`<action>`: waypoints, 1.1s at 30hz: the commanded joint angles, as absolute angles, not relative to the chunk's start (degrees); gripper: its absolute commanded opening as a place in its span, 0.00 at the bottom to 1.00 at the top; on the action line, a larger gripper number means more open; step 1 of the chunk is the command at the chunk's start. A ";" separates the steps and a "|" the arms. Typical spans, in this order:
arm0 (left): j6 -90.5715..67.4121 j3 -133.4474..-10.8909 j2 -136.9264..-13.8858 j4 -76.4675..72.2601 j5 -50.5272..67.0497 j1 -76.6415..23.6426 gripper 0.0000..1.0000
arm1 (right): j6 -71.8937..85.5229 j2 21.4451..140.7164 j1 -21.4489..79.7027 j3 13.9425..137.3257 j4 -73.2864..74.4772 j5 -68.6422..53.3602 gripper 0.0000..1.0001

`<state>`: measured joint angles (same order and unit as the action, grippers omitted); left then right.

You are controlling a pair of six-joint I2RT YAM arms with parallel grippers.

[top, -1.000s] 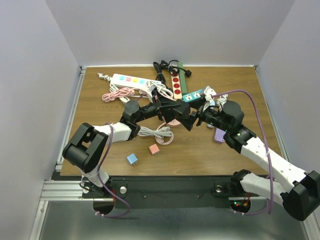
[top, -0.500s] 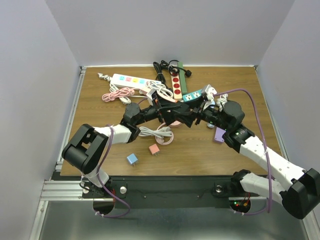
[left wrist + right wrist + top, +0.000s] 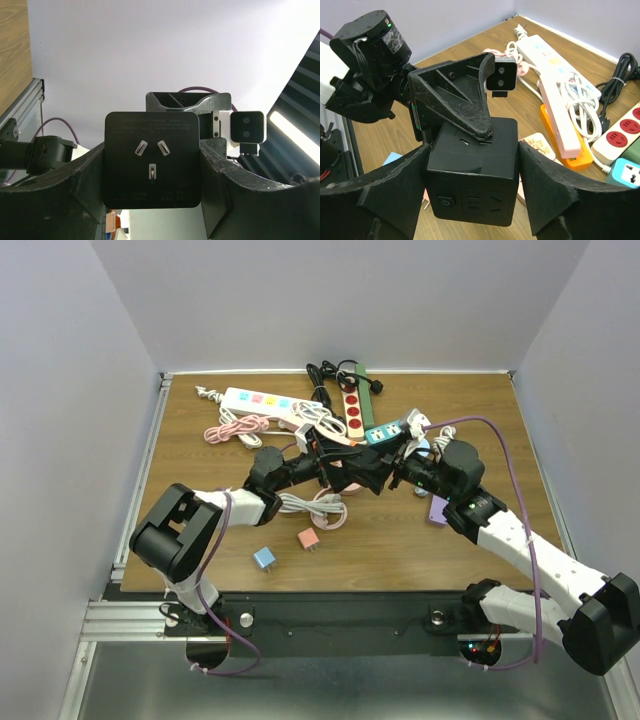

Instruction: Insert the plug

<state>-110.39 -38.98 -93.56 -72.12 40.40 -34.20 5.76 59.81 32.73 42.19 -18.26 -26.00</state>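
While the left gripper [image 3: 152, 167] and right gripper [image 3: 472, 172] are both clamping the black plug cube [image 3: 151, 135] above mid-table [image 3: 480, 410] (prongs [image 3: 152, 171] facing the left wrist), I judge one should be releasing slowly, keeping the prongs square for the white power strip [image 3: 262, 401] beyond.

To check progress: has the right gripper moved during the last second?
Yes. The right gripper, holding the cube, went left, away from the purple block.

Wooden table [image 3: 480, 400], plain lilac walls [image 3: 350, 300] (bright strip [image 3: 295, 145], perhaps a lamp)
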 commanded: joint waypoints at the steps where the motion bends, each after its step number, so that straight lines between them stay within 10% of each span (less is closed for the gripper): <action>1: -113.29 -40.52 -92.64 -94.48 41.75 -35.07 0.00 | 3.78 59.68 33.49 42.19 -16.70 -25.40 0.76; 8: -113.73 -40.52 -92.20 -94.75 41.40 -35.07 0.00 | 2.99 60.73 33.57 41.93 -16.00 -24.61 0.82; 16: -113.03 -40.16 -92.46 -95.80 42.01 -35.07 0.00 | 3.16 60.55 33.49 43.15 -16.08 -23.38 0.33; 19: -111.10 -40.96 -93.78 -96.59 43.41 -34.37 0.29 | 4.74 60.99 33.57 44.20 -15.47 -22.15 0.01; 21: -109.87 -40.61 -94.57 -96.76 44.21 -33.75 0.98 | 5.71 61.08 33.49 44.65 -14.60 -20.41 0.00; 33: -93.28 -41.65 -98.35 -92.48 47.37 -25.23 0.99 | 10.27 61.61 33.57 54.82 -0.27 -5.20 0.00</action>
